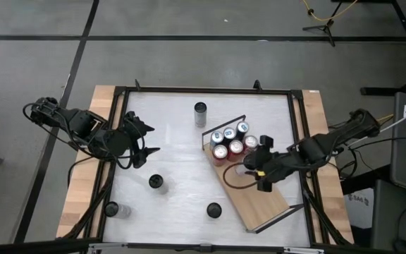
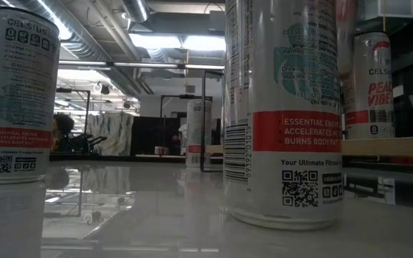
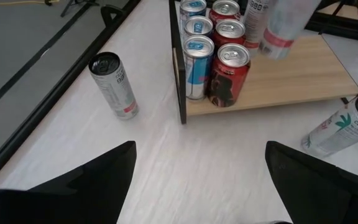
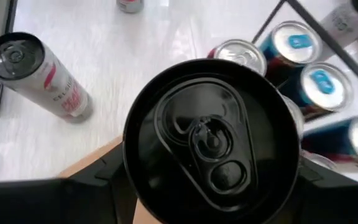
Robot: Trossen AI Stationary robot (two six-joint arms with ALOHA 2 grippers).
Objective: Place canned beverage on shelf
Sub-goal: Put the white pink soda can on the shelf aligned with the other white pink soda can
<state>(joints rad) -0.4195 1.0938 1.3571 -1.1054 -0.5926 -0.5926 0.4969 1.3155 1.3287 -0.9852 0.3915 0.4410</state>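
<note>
can (image 4: 211, 140) hides right jaws | shelf (image 4: 89, 163) mostly hidden

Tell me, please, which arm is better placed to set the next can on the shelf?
The right. Its gripper is shut on a black-topped can directly above the shelf. The left gripper hangs open over bare table, holding nothing.

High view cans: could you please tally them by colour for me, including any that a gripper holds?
Blue-topped cans on the shelf: 3
Red cans on the shelf: 3
White Celsius cans: 5, with 4 standing on the table and 1 held can in the right gripper
Total: 11
</note>
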